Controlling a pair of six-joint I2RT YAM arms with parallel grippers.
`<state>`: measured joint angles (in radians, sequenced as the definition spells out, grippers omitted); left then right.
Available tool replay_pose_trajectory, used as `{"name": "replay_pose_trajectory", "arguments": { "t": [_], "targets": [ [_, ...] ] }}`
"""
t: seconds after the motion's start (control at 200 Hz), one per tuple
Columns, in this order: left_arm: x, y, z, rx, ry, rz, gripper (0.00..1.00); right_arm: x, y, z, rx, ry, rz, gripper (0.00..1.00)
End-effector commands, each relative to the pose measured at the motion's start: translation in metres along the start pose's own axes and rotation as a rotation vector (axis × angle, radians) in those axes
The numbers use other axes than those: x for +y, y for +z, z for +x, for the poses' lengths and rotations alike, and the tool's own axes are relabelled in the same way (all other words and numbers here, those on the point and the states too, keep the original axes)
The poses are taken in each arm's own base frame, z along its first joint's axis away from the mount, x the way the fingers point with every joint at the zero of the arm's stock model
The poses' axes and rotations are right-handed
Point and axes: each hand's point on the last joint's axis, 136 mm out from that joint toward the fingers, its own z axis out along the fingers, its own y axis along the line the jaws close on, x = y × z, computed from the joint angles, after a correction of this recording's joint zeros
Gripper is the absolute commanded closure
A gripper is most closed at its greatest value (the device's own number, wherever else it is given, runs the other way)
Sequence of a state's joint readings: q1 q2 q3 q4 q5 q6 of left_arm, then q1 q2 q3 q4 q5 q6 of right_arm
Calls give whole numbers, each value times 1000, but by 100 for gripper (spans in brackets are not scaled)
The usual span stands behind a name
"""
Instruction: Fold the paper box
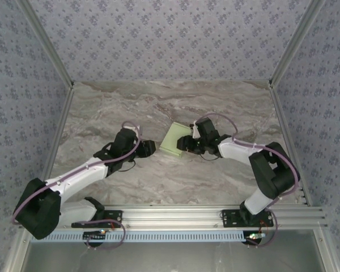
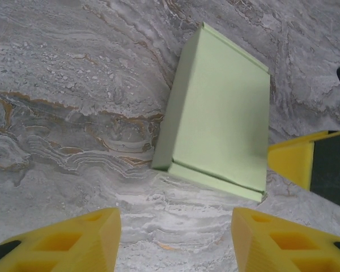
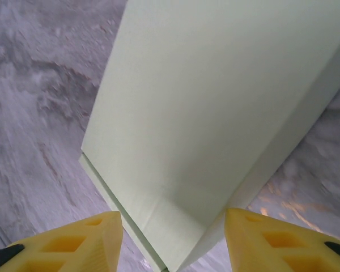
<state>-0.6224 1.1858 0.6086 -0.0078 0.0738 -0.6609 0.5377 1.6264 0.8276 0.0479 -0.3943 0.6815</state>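
Observation:
The paper box (image 1: 173, 139) is a small closed rectangular box of pale green card, lying flat on the marble table near its middle. In the left wrist view the paper box (image 2: 221, 124) lies ahead of my left gripper (image 2: 175, 238), which is open over bare marble, a short gap from the box's near end. My left gripper (image 1: 149, 148) sits just left of the box. My right gripper (image 1: 185, 144) is at the box's right side. It stands part shut, and a corner of the paper box (image 3: 215, 102) is held between its yellow fingers (image 3: 73, 243).
The marble table (image 1: 113, 107) is ringed by patterned walls and aluminium rails (image 1: 175, 215) at the near edge. One yellow finger of the right gripper (image 2: 294, 161) shows at the right of the left wrist view, beside the box.

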Motion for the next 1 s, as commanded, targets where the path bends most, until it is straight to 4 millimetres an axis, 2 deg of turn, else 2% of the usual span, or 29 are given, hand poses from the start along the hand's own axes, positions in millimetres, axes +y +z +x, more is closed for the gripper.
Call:
{"name": "replay_pose_trajectory", "arguments": {
  "t": [0.0,0.245,0.415,0.525,0.7,0.775,0.994],
  "targets": [
    [10,-1,4,8,15,-28,46,12,11,-23,-58,29,-25,47],
    [18,4,1,4,8,-49,46,21,37,-54,-77,37,-36,48],
    [16,11,2,14,-23,-28,46,29,47,-58,-65,43,-66,48],
    [13,22,8,37,-66,6,46,33,47,-54,-51,32,-83,49],
    [6,40,13,72,-122,51,46,47,48,-35,1,-8,-135,47],
    [9,48,11,72,-135,39,46,50,48,-29,14,-22,-147,47],
    [24,72,-4,62,-184,9,46,38,18,-37,-53,-55,-93,47]
  ]
}}
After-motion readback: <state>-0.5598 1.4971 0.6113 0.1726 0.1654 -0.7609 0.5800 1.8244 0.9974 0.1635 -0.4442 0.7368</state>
